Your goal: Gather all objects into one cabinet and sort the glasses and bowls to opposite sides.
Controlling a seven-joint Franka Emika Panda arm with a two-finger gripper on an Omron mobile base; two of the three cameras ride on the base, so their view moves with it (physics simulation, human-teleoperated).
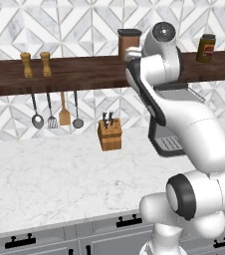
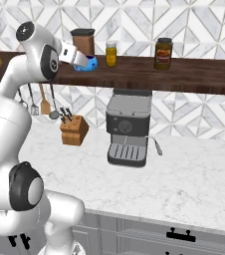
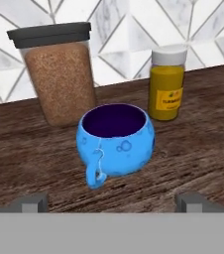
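A small bright blue cup (image 3: 116,141) with a dark inside and a little handle stands upright on the dark wooden shelf (image 3: 203,144). My gripper (image 3: 111,203) is open, with its two fingertips spread wide just short of the cup, one on each side, and nothing between them. From the right base view, the gripper (image 2: 79,60) reaches onto the shelf right at the blue cup (image 2: 88,63). The brown wooden bowl, the other cups and the grey wall cabinet are out of view.
Behind the cup stand a tall jar of brown grains (image 3: 59,79) and a yellow spice jar (image 3: 167,84). Another jar (image 2: 163,53) sits farther right on the shelf. Below on the marble counter are a coffee machine (image 2: 128,130) and a knife block (image 2: 73,130). Utensils (image 1: 55,112) hang under the shelf.
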